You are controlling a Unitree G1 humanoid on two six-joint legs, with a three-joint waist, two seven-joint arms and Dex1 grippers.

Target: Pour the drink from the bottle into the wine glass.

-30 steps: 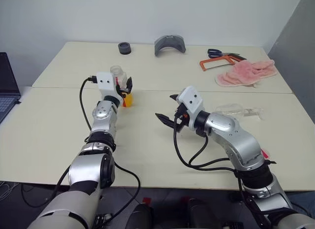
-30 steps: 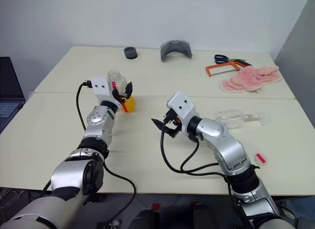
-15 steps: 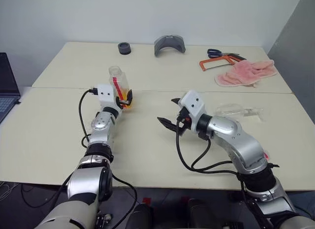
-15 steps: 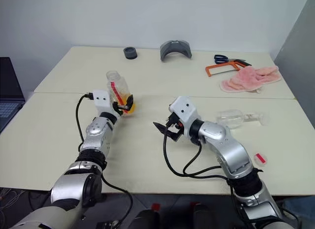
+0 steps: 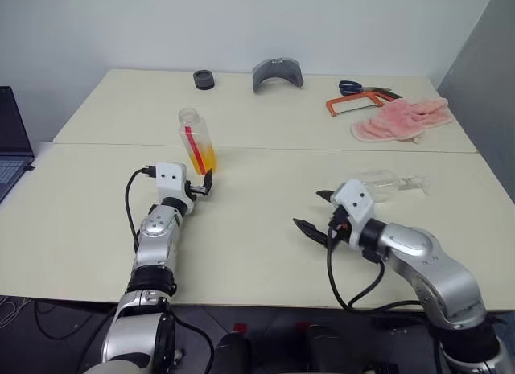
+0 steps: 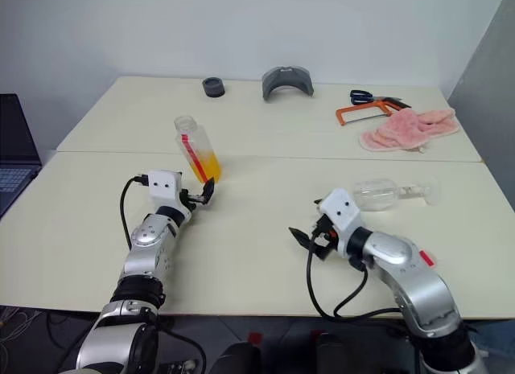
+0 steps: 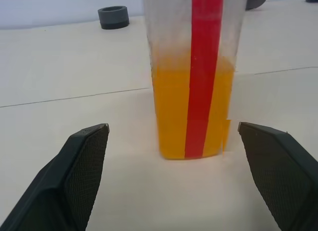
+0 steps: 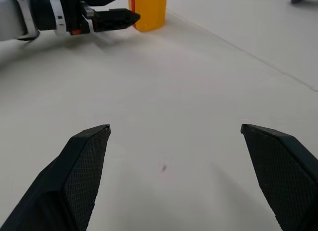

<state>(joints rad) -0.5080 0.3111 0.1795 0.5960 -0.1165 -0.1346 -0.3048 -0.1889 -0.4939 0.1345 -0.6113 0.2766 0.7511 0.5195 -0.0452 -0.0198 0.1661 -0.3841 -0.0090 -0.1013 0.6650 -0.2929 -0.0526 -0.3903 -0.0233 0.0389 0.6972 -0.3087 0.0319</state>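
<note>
One bottle stands upright on the table, uncapped, with orange drink filling its lower half beside a red label strip. It sits just ahead of the left gripper, whose two fingers are spread wide and hold nothing; the bottle lies beyond their tips, apart from both. The right gripper is also wide open and empty, over bare table well right of the bottle. One wine glass lies on its side near the right arm. One white cap with a pink band rests by the right forearm
</note>
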